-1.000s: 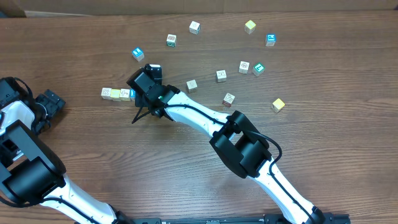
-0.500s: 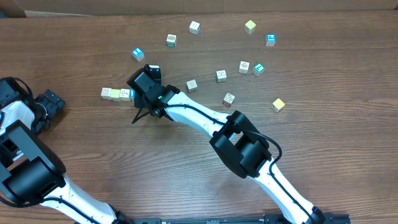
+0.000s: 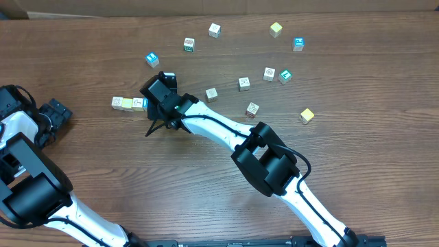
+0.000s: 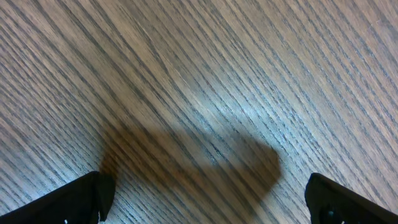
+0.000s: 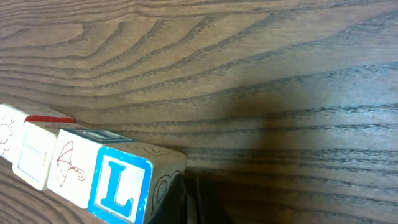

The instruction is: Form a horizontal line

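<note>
Nothing has moved: the right gripper [image 3: 152, 108] stays at the row's [image 3: 129, 103] right end, likely seating the L block [image 5: 118, 186]; its claw is shut

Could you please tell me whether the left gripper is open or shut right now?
Open: the fingertips of the left gripper sit at opposite edges of the left wrist view, with only bare table between them.

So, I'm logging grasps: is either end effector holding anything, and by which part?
Left end effector is open, holding nothing. Right end effector sits by the L block ending the row; it is shut, holding nothing.
</note>
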{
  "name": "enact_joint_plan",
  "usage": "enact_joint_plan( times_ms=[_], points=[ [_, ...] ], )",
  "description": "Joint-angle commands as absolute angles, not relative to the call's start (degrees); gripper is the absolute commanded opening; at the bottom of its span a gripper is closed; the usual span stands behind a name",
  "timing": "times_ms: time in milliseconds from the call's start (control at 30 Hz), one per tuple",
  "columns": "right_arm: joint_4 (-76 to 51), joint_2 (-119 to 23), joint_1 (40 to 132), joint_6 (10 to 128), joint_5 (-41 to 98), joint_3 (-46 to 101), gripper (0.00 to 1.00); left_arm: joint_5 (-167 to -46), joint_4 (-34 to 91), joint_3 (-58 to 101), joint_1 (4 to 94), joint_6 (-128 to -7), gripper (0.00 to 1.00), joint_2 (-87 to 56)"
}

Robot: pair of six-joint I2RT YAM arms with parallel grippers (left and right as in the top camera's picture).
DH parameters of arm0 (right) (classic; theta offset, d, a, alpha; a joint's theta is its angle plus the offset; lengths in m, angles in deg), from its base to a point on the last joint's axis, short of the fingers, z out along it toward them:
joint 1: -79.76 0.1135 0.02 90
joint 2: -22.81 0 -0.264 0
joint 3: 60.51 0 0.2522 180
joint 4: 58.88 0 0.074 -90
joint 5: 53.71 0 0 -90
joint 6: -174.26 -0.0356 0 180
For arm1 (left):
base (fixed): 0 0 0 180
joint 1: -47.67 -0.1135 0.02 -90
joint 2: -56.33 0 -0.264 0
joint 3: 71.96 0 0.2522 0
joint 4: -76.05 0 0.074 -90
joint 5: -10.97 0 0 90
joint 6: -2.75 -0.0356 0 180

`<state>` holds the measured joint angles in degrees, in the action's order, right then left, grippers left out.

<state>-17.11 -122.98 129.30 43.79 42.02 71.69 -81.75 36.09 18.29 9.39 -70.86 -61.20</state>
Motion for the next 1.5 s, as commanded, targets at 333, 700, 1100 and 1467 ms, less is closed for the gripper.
enact_joint_plan(
  times_ms=[333, 700, 1100, 1467],
  points=[
    [-17.4, -123.3, 129.6, 43.8, 40.9, 70.9, 0.05, -80.1, 33.8, 14.9, 8.4, -70.1, 1.00, -65.4],
    [-15.1, -123.3, 129.5, 43.9, 43.4, 71.0, 0.04, -80.1, 33.8, 14.9, 8.4, -70.1, 1.00, -65.4],
    [-12.3, -115.8, 126.0, 51.6, 45.2, 71.1, 0.04, -80.1, 33.8, 14.9, 8.4, -70.1, 0.99, -65.4],
    [5.3, -110.0, 111.2, 51.5, 45.9, 71.1, 0.04, -80.1, 33.8, 14.9, 8.4, -70.1, 1.00, -65.4]
  ],
)
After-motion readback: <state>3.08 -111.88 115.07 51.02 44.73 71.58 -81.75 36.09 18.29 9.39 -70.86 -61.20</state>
